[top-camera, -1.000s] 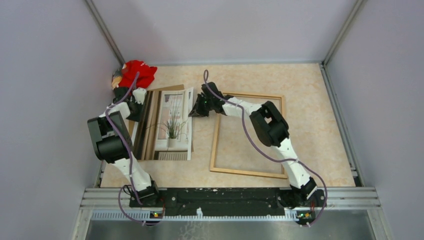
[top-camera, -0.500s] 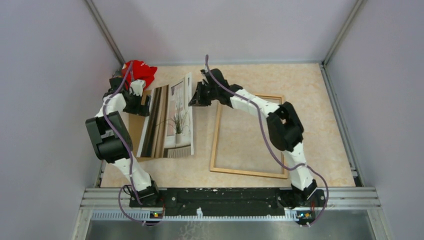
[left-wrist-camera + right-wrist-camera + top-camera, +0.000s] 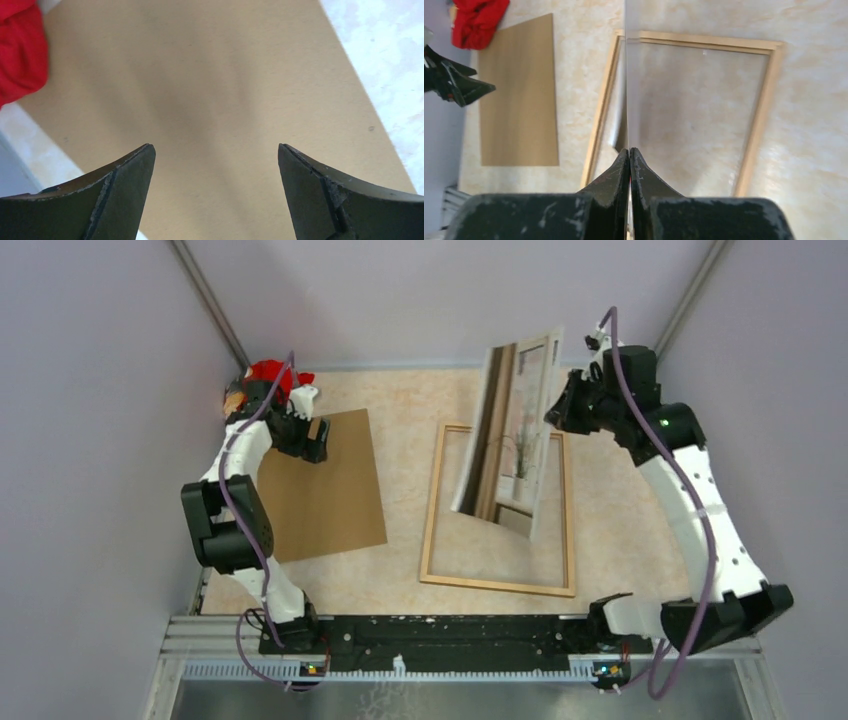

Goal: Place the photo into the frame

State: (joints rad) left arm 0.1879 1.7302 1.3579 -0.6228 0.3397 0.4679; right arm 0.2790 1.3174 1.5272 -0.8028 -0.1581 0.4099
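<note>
Top external view: the right tool (image 3: 556, 412) has just whisked the photo (image 3: 510, 435) off the cardboard (image 3: 325, 495) and pinches its edge, so the thin paper sheet hangs tilted over the frame (image 3: 497, 586), a narrow wooden rectangle. The left tool (image 3: 315, 443) gapes wide above the matte cardboard, left of the frame. Just raising left, I'd guess.

Board (image 3: 330, 490) at left, frame (image 3: 495, 585) to its right, photo (image 3: 510, 440) raised over frame, cloth (image 3: 272, 373) behind board

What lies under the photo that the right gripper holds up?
The frame, flat on the table, sits below the photo pinched in the right gripper. The print covers part of the frame's opening and far rail in the top view.
</note>
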